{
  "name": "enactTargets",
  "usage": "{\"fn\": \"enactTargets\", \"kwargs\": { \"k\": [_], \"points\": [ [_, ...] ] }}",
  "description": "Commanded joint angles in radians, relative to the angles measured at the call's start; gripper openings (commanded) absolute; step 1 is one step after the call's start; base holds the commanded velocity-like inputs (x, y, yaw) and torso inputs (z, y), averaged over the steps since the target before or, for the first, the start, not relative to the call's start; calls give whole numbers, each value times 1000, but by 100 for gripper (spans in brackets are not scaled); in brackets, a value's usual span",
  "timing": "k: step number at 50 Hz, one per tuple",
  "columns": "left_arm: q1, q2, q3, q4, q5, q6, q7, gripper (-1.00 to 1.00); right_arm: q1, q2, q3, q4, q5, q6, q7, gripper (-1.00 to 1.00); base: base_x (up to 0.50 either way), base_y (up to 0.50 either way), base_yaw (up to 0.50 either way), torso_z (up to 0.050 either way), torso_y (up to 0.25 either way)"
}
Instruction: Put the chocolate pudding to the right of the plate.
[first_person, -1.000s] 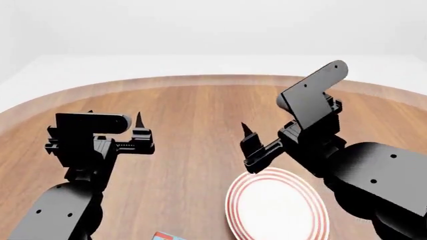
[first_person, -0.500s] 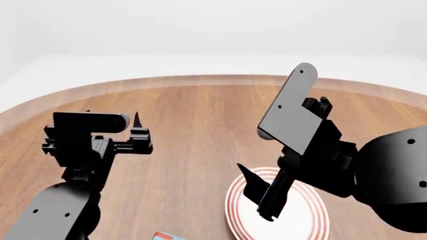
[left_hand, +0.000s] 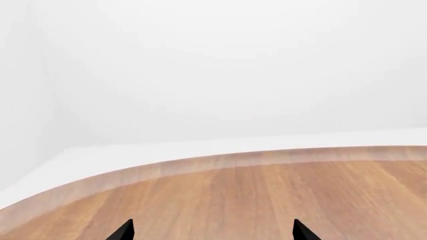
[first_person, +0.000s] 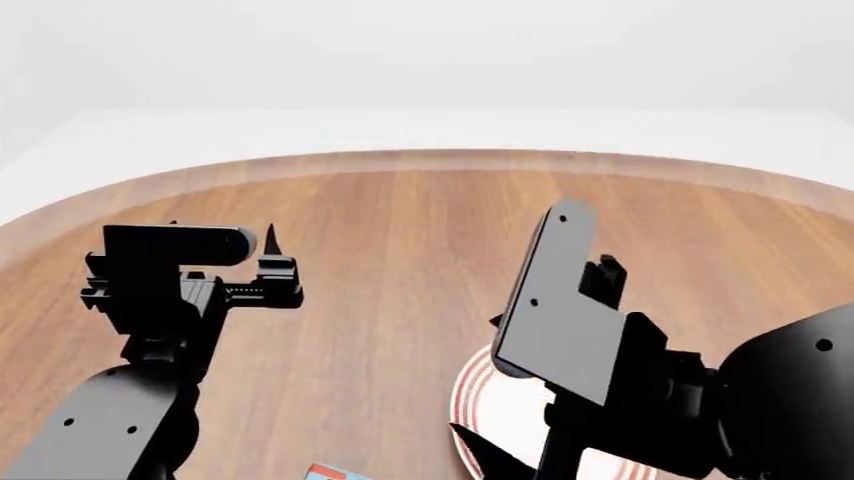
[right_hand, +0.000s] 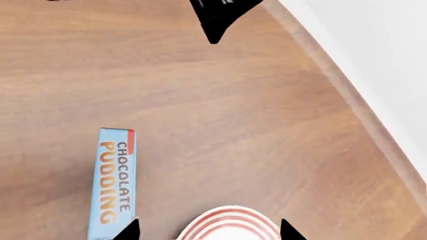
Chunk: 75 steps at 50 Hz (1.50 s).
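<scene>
Chocolate pudding (right_hand: 112, 184) lies flat on the wooden tabletop (right_hand: 200, 100), light blue face up, close to the near edge of the tabletop and just beside the plate (right_hand: 230, 224), apart from it by a narrow strip of bare wood. In the right wrist view the carton's long axis runs roughly along the direction in which the right gripper (right_hand: 207, 231) points, so the fingertips straddle a line between carton and plate rather than the carton itself. The right gripper is spread wide and holds nothing; its two fingertips (right_hand: 128, 231) show at the frame edge, one beside the carton's end, the other beyond the plate rim.

In the head view the right gripper (first_person: 501, 455) hangs low over the plate (first_person: 470, 392), and the pudding (first_person: 334, 472) appears only as a sliver at the near edge, toward the robot's left of the plate. The right arm is judged the nearer of the two. The coming move calls for a shift toward the carton so both fingers bracket its short width.

The left gripper (first_person: 274, 262) hovers well apart, higher and toward the left side of the tabletop. The left wrist view shows its fingertips (left_hand: 123, 231) widely separated, empty, facing the far edge; neither carton nor plate appears there.
</scene>
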Motion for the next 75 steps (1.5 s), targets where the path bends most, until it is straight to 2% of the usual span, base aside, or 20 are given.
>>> {"fn": "enactTargets", "kwargs": {
  "k": [1, 8, 37, 63, 75],
  "points": [
    [-1, -2, 2, -6, -4, 5, -4, 100, -64, -12, 2, -58, 4, -40, -59, 100, 0, 0, 0, 0, 0],
    [4, -4, 1, -9, -7, 10, -6, 100, -87, -35, -11, -40, 18, -91, -25, 100, 0, 0, 0, 0, 0],
    [-3, -12, 4, -2, -21, 3, -19, 100, -319, -99, -99, -2, -293, -87, -248, 100, 0, 0, 0, 0, 0],
    [13, -17, 4, -15, -31, 28, -24, 100, -375, -131, -227, 106, -585, -145, -404, 100, 0, 0, 0, 0, 0],
    [14, -16, 9, -24, -36, 39, -27, 100, -395, -153, -280, 135, -635, -170, -452, 100, 0, 0, 0, 0, 0]
  ]
}}
